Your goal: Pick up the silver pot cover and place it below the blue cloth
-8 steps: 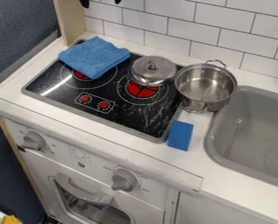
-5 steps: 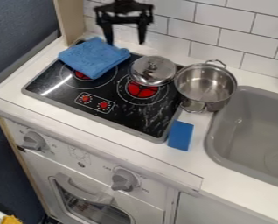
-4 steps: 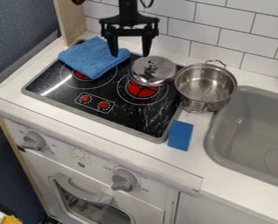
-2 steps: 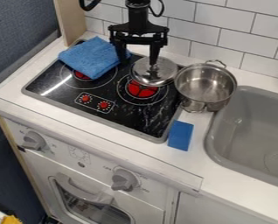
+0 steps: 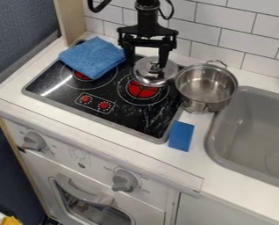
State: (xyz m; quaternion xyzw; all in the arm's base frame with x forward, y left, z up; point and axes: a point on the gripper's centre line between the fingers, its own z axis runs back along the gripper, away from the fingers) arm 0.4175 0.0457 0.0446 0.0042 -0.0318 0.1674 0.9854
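In the camera view, my claw hangs spread and empty over the silver pot cover, which lies knob up at the rear right of the stovetop, between the blue cloth and the pot. I judge it light but stiff, its polished dome slippery; I'd pinch the small knob squarely, low down, lest it swivel or tip.
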